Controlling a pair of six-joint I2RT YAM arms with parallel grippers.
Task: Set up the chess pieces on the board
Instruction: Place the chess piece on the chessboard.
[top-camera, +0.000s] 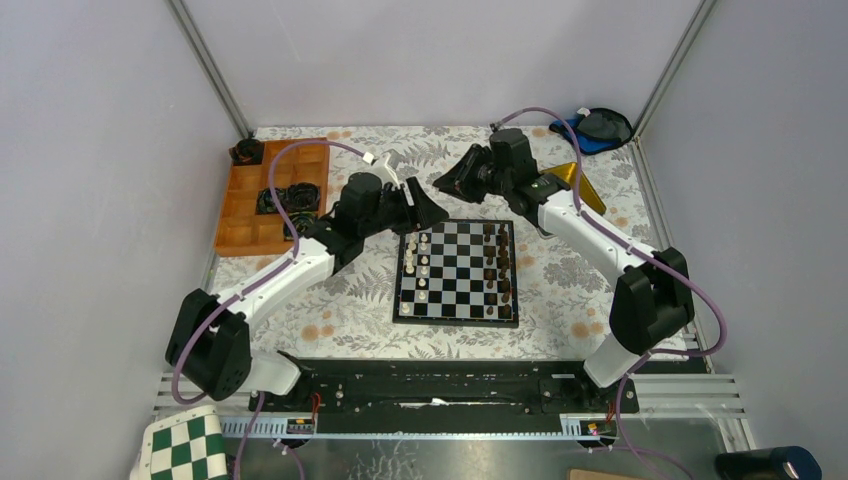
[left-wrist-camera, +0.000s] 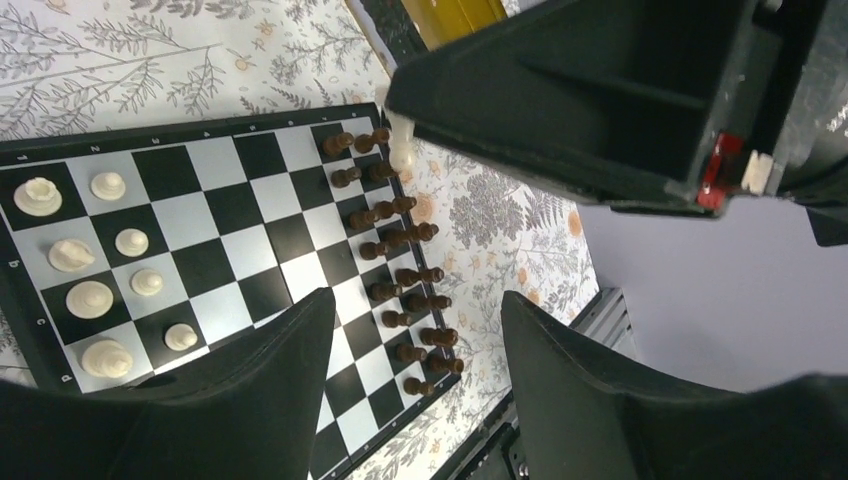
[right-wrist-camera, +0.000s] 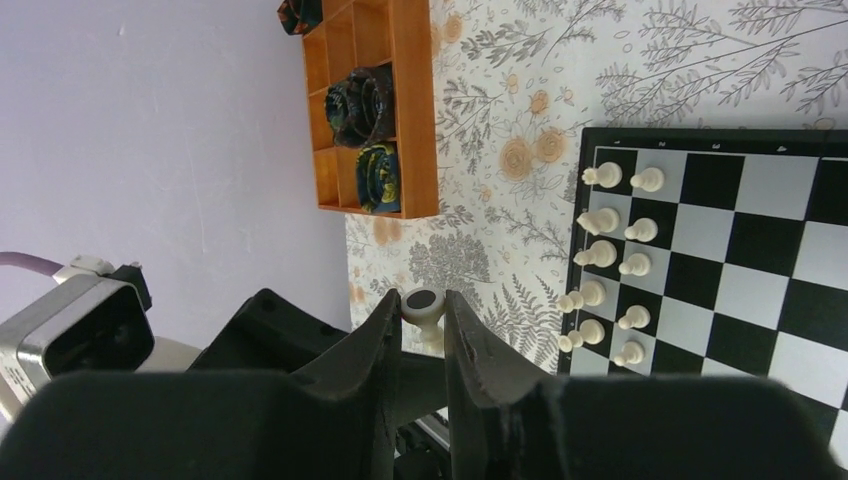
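The right fingers (right-wrist-camera: 388, 335) are pinching narrow on a white piece (right-wrist-camera: 422, 303), clamping it right at their tips, and its round dark-centred base is showing between them in the right wrist view. Beyond those tips the board (top-camera: 455, 321) is lying flat on the flowered desk (top-camera: 330, 300). The white pieces (right-wrist-camera: 608, 265) are standing in two short rows along the board edge nearest the right fingers. The left fingers (left-wrist-camera: 290, 370) are spreading wide and holding nothing, hanging just past the board. The white pieces are sitting off to their outer side, and the dark pieces (left-wrist-camera: 405, 270) are showing in and beyond the gap between them, crowded along the opposite edge. From above, both sets of fingers are pointing toward each other with tips close together: the right ones are hanging over the board's far corner on the white side, carrying the piece, and the left ones are hanging just past the far edge. An orange tray (right-wrist-camera: 415, 100) is lying on the desk well apart from the right fingers, with dark bundles in some of its compartments
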